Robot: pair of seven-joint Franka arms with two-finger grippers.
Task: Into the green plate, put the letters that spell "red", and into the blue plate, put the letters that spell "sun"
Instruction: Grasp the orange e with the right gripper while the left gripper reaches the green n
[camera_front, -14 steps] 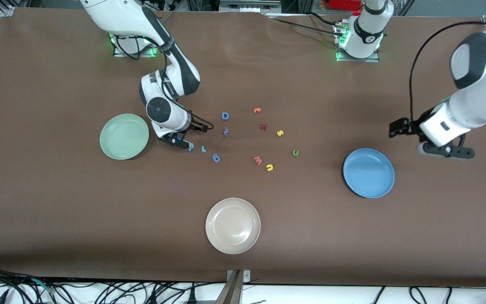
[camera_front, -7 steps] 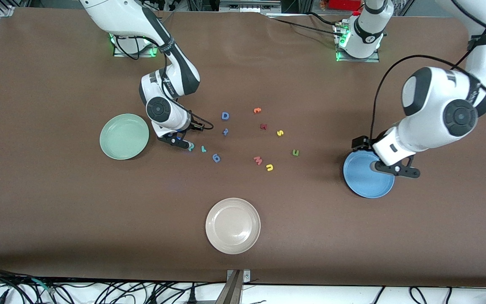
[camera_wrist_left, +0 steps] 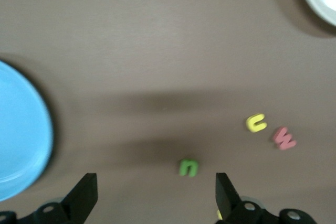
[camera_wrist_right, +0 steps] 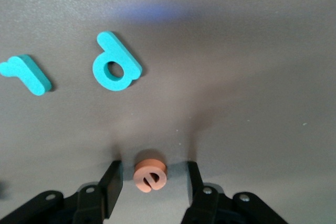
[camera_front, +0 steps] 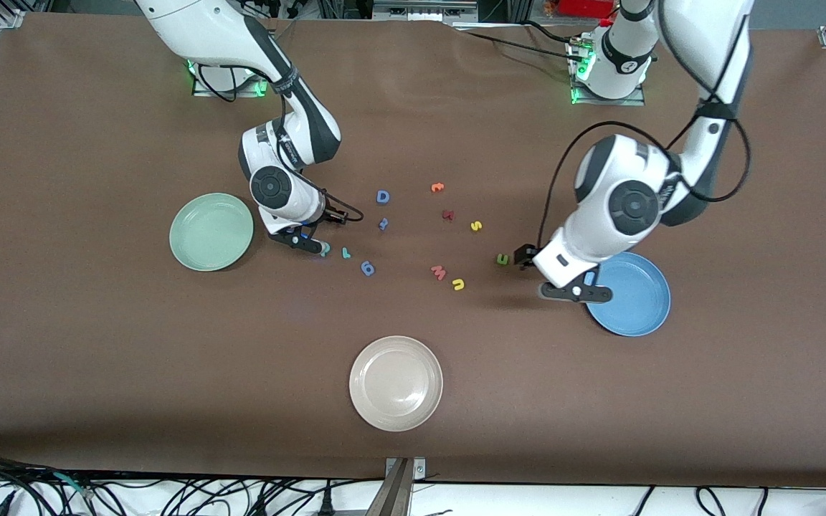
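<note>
Front view: we see the right gripper [camera_front: 305, 242] low at the table, 3 o'clock of the green plate [camera_front: 211, 231], with the teal d [camera_front: 325, 249] and teal r [camera_front: 345, 252] just at its 3 o'clock. The left gripper [camera_front: 574, 292] hangs over the blue plate [camera_front: 635, 297] rim at 9 o'clock; green n [camera_front: 502, 259], yellow u [camera_front: 458, 284] and yellow s [camera_front: 476, 226] lie on the table toward mid-table. Left wrist view: fingers [camera_wrist_left: 86, 198] spread wide, nothing held. Right wrist view: fingers [camera_wrist_right: 113, 179] apart, straddling the orange e [camera_wrist_right: 150, 176], small gaps either side
</note>
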